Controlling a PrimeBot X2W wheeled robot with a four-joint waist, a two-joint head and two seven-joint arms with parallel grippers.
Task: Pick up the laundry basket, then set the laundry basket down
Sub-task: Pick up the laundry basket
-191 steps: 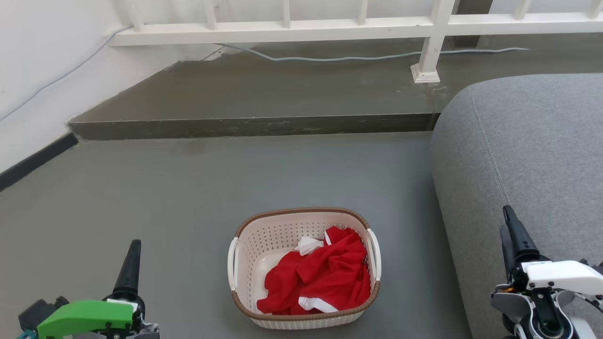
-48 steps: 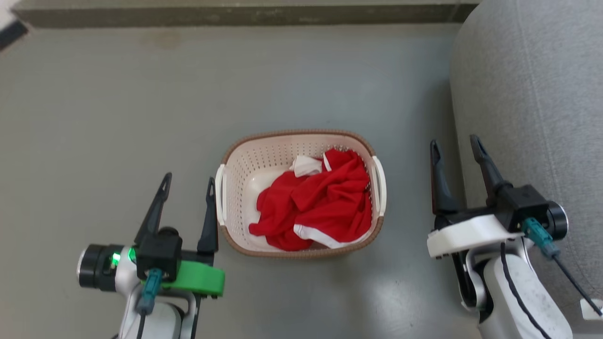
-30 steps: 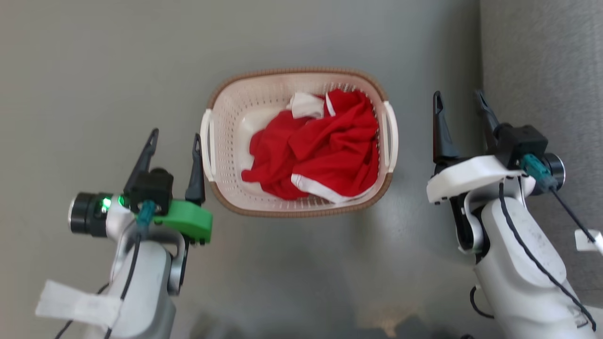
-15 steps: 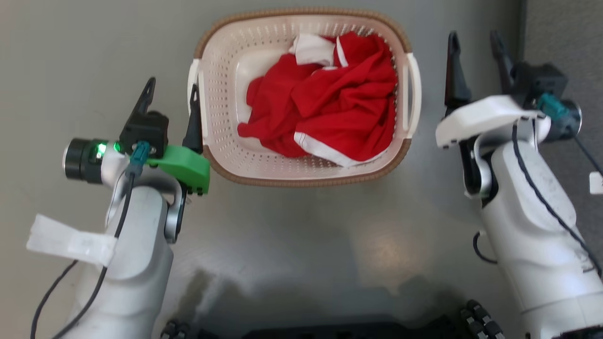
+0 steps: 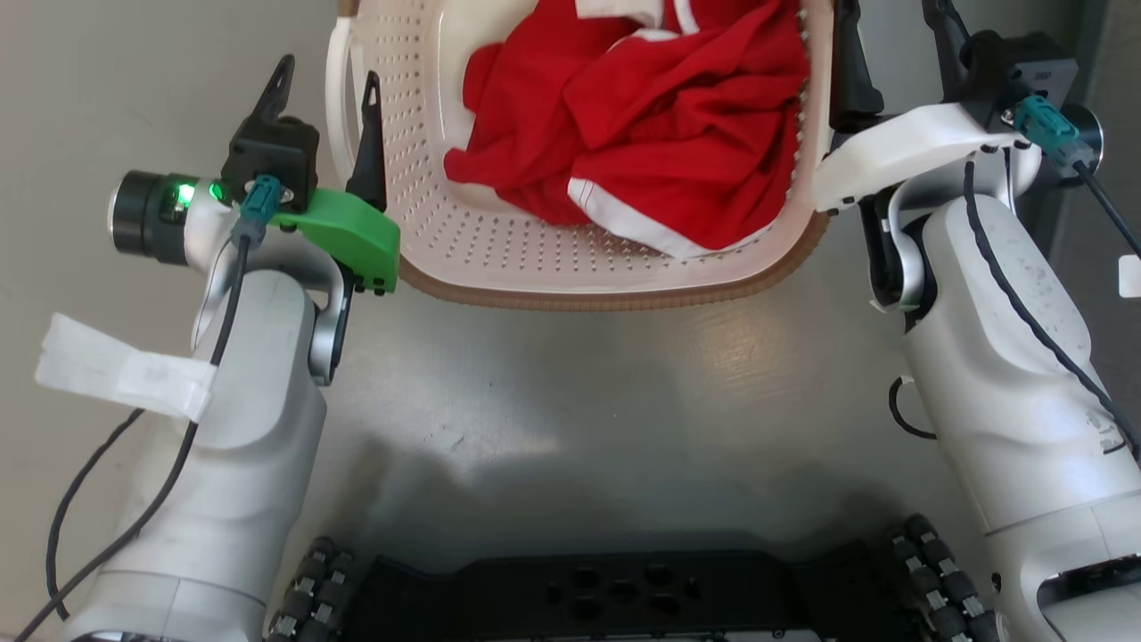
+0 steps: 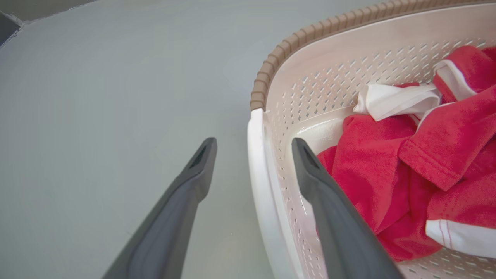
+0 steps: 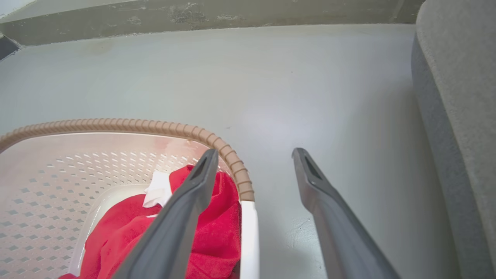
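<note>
The laundry basket (image 5: 606, 290) is cream-white and perforated with a brown woven-look rim, and it stands on the grey floor holding a red-and-white garment (image 5: 642, 107). The top edge of the head view cuts it off. My left gripper (image 6: 254, 141) is open and straddles the basket's white left handle (image 6: 257, 162), with one finger inside the basket and one outside. On the other side, my right gripper (image 7: 254, 152) is open across the brown rim (image 7: 236, 170) and the white right handle (image 7: 248, 232). Its inner finger hangs above the garment. Neither gripper is clamped on anything.
A grey sofa (image 7: 457, 116) stands close to the right of the right gripper. Beyond the basket, a low concrete step (image 7: 193, 15) runs across the floor. My black wheeled base (image 5: 624, 588) sits at the near edge of the head view.
The head camera has tilted down and come closer, so the basket sits higher and larger in the picture. Both open grippers have moved inward from beside the basket to straddle its two sides.
</note>
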